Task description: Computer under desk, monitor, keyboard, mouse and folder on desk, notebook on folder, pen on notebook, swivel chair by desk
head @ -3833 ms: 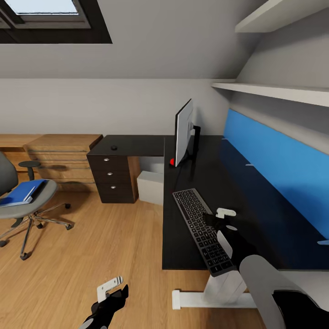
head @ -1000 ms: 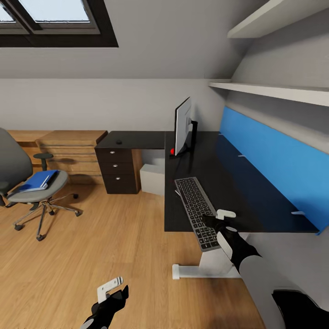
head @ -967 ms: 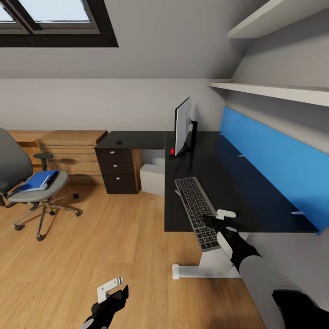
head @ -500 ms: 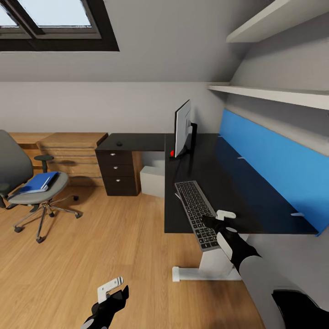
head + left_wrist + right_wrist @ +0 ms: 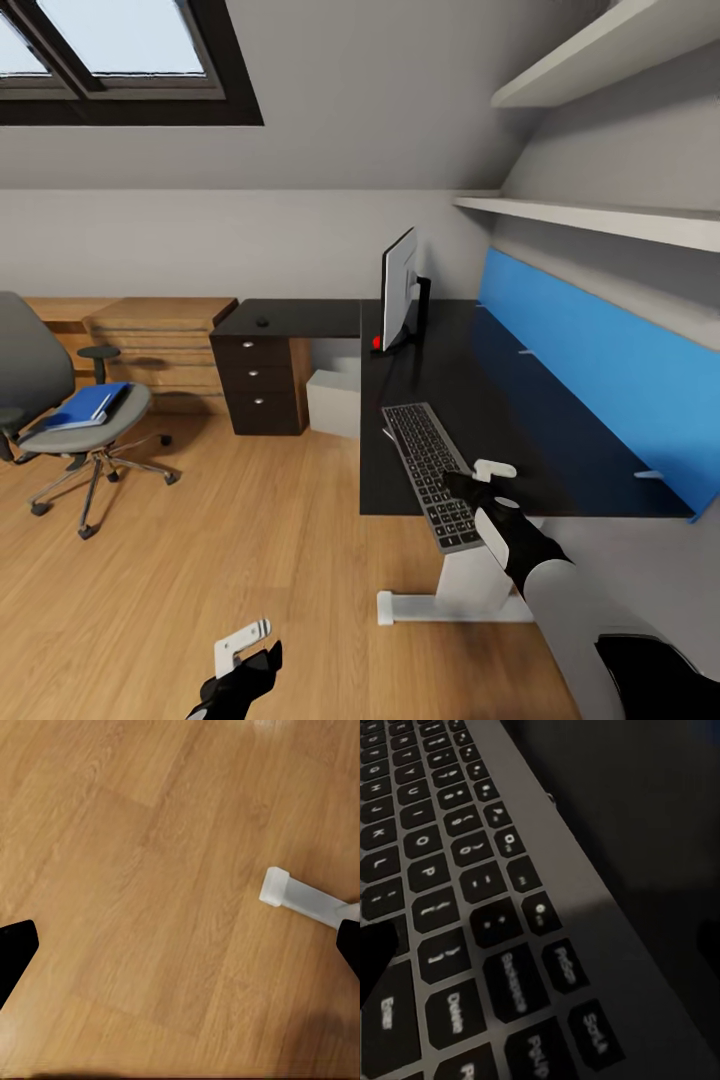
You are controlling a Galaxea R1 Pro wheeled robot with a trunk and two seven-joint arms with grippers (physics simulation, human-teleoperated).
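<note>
Keyboard (image 5: 430, 474) lies lengthwise on the black desk (image 5: 500, 400), its near end overhanging the desk's front edge at 6 o'clock. Right gripper (image 5: 478, 482) sits over the keyboard's right edge near that end; one white finger (image 5: 494, 467) shows above the keys, and the right wrist view shows dark key rows (image 5: 457, 900) close up between two dark finger tips set wide apart, with nothing held. Monitor (image 5: 400, 290) stands edge-on at 12 o'clock from the keyboard, a small red item (image 5: 377, 343) at its base. Mouse (image 5: 262, 322) rests on the desk's left wing above the drawer unit (image 5: 256, 385), at 10 o'clock from the keyboard. Computer (image 5: 333, 400) sits on the floor under the desk beside the drawers. Chair (image 5: 60, 420) stands well apart at 9 o'clock, with the blue folder (image 5: 88, 404) on its seat. Left gripper (image 5: 243, 645) hangs low over the wood floor (image 5: 220, 540) at 7 o'clock; its wrist view shows the fingers spread wide and empty above the planks and the desk's white foot (image 5: 304, 898).
</note>
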